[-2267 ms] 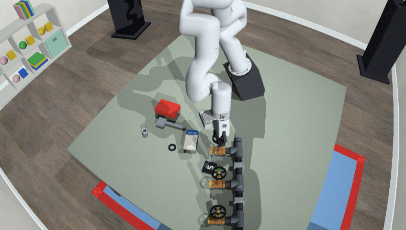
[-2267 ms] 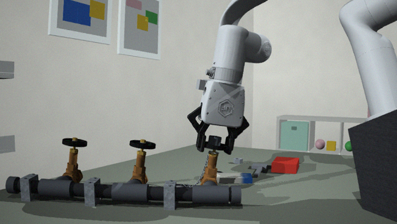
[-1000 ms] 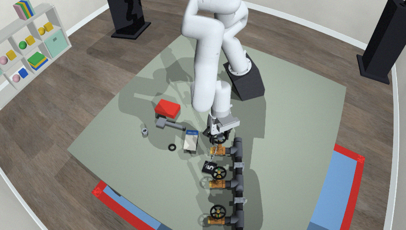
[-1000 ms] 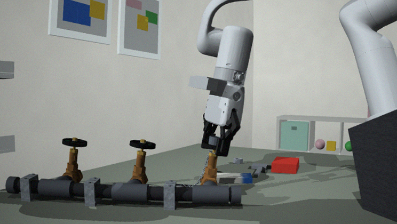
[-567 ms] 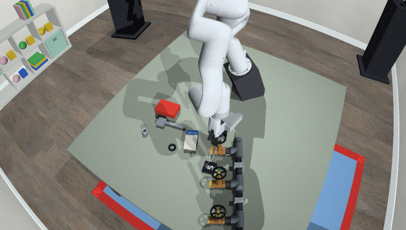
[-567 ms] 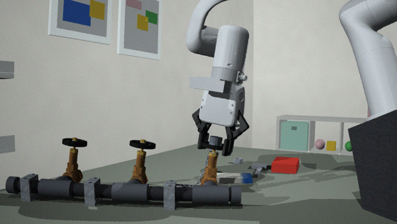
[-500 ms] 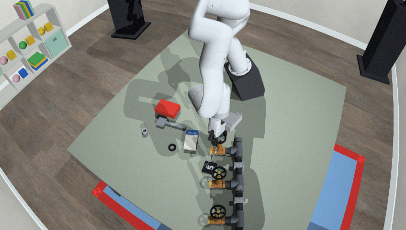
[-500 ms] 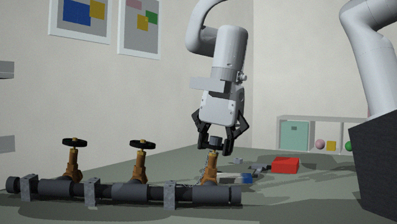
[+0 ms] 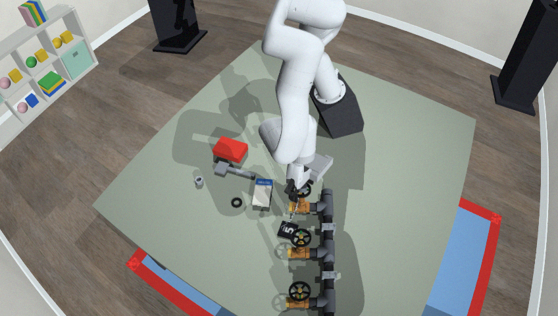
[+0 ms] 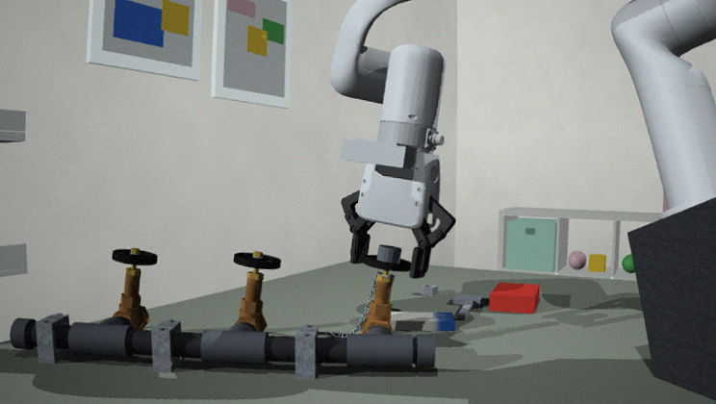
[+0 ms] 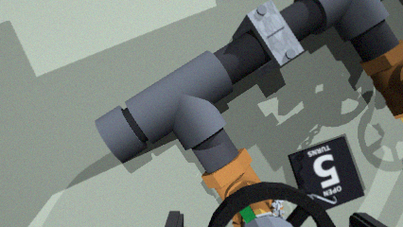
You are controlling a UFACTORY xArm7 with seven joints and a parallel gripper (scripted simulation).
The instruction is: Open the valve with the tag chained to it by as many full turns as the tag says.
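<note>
Three brass valves with black handwheels stand on a dark grey pipe (image 9: 326, 234) (image 10: 236, 345) (image 11: 175, 101). The far valve (image 9: 301, 205) (image 10: 380, 307) (image 11: 232, 172) has a chain to a black tag (image 9: 287, 230) (image 11: 326, 172) that reads "OPEN 5 TURNS". My gripper (image 9: 299, 191) (image 10: 387, 257) (image 11: 271, 222) is open. Its fingers stand on either side of this valve's handwheel (image 10: 386, 264) (image 11: 265, 189), apart from the rim. The middle valve (image 9: 299, 239) (image 10: 256, 260) and the near valve (image 9: 297, 292) (image 10: 134, 256) stand free.
A white box with a blue end (image 9: 262, 192) (image 10: 424, 321), a black ring (image 9: 234, 199), a nut (image 9: 200, 182), a grey hammer (image 9: 233, 170) and a red block (image 9: 229, 149) (image 10: 514, 297) lie left of the valves. The arm's dark base (image 9: 340, 113) (image 10: 698, 307) stands behind.
</note>
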